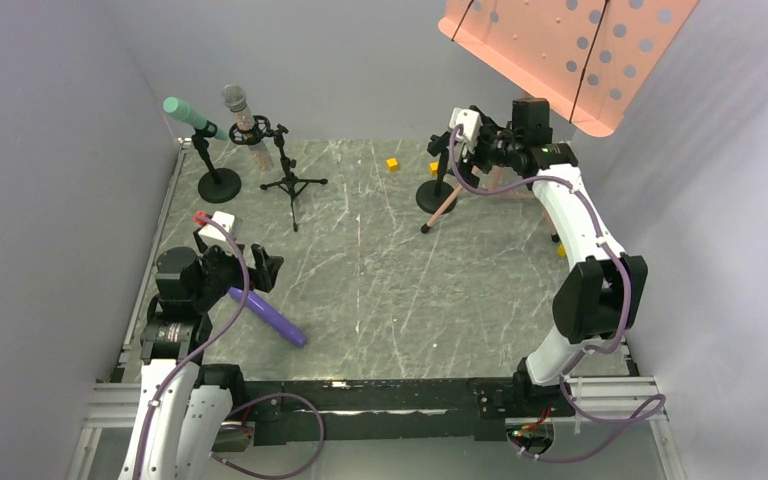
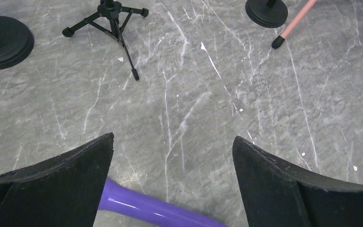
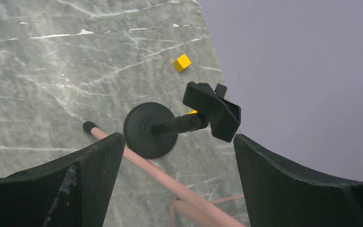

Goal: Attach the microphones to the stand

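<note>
Teal-green microphone (image 1: 188, 113) sits at the far left back of the worktop (image 1: 390, 290), held in the clip of a round-base stand (image 1: 219, 184). It is tilted, with its head pointing up and to the left. Just beside it on the right, the glittery pinkish-tan microphone (image 1: 242, 120) stands almost upright in the clip of a small tripod stand (image 1: 291, 183), its silver mesh head on top.

Nearer to the front, the left arm (image 1: 175, 300) reaches over the worktop. The left jaws stand wide open and grip nothing. The purple microphone (image 1: 268, 316) lies flat on the worktop below and to the side of them. In the left wrist view its shiny body (image 2: 156, 210) runs along the bottom edge, and one end goes out of sight behind one finger (image 2: 56, 184). It touches no stand.

Further right, a small yellow cube (image 1: 392, 164) rests at the back of the worktop. Near it stands a second round-base stand (image 3: 151, 130) with a bare black clip (image 3: 213, 109). The right jaws hover above this stand, spread wide, and they hold nothing. In the right wrist view the clip shows between the two fingers but apart from both. A pink leg (image 3: 170, 182) of the pink music stand (image 1: 570, 55) passes just beside the round base.
</note>
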### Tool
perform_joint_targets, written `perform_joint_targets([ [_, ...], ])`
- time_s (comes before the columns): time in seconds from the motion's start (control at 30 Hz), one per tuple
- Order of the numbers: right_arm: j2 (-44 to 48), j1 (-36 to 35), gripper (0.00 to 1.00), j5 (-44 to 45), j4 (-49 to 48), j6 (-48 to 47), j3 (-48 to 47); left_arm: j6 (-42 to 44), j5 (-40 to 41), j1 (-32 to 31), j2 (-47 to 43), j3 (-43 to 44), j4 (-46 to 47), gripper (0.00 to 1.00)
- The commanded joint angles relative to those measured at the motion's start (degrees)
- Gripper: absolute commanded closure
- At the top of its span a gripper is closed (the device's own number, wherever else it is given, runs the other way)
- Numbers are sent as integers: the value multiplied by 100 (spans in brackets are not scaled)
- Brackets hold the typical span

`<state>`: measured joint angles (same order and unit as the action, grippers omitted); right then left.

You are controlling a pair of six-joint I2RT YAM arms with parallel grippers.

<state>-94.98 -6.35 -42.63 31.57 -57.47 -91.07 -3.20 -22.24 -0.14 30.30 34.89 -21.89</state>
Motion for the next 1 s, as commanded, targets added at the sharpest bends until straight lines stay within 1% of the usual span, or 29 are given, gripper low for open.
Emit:
perform_joint_targets([
  [0.0,-222,-92,10,490,-568,322,-194,11,-103,-3,0,123,98,1],
  [0.17,-440,-371,10,1150,-1178,633,-85,-5,-169,-3,77,129,117,1],
  [0.37,-984,-472,13,1786,-1443,894,-383,-14,-145,-3,142,140,90,1],
  [0.47,-1181,-464,15,1875,-1436,914,-563,-18,-124,-3,150,132,91,1],
  [0.6,-1270,-463,20,1694,-1307,891,-630,-22,-120,-3,174,138,89,1],
  [0.77,-1264,-461,35,1157,-973,784,-707,-23,-114,-3,181,140,88,1],
  [0.9,-1247,-462,55,923,-811,834,-761,-24,-122,-3,182,133,95,1],
  [0.97,-1274,-463,63,868,-727,860,-846,-29,-127,-3,172,132,91,1],
])
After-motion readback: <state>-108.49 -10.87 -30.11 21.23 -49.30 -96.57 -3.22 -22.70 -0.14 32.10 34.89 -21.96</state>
